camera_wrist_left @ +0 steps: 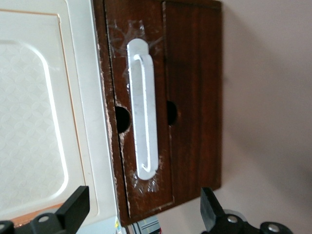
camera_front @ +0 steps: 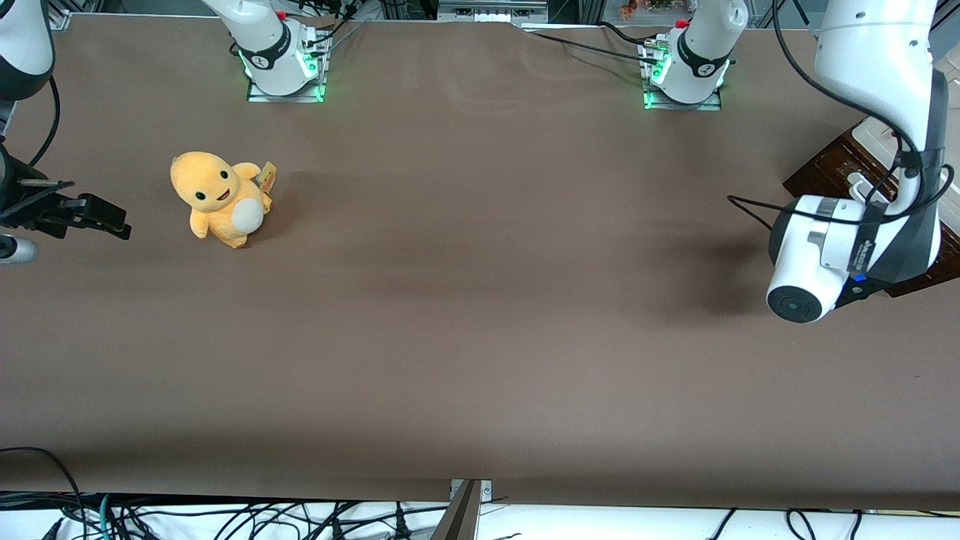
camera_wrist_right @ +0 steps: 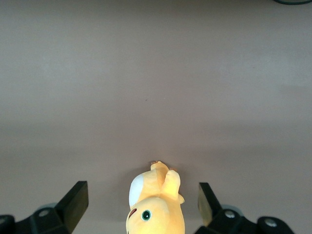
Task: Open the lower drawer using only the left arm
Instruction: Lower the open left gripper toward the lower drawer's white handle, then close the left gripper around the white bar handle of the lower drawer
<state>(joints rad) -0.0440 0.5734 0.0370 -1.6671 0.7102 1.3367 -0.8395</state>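
Note:
The small dark brown cabinet [camera_front: 825,169] stands at the working arm's end of the table, partly covered by the left arm [camera_front: 840,247] that hangs over it. In the left wrist view its cream tray-like top [camera_wrist_left: 44,112] lies beside the upper drawer's dark brown front [camera_wrist_left: 119,73], which carries the white bar handle [camera_wrist_left: 145,112]. The drawer front sits flush and shows no gap. A second dark panel [camera_wrist_left: 195,97] adjoins it. My gripper [camera_wrist_left: 145,214] is open and hovers off the cabinet near one end of the handle. Its black fingertips [camera_wrist_left: 73,209] stand wide apart and touch nothing.
An orange plush toy [camera_front: 221,199] sits toward the parked arm's end of the table. Two arm bases with green lights [camera_front: 285,67] stand at the table's edge farthest from the front camera. A loose black cable [camera_front: 757,206] hangs from the left arm next to the cabinet.

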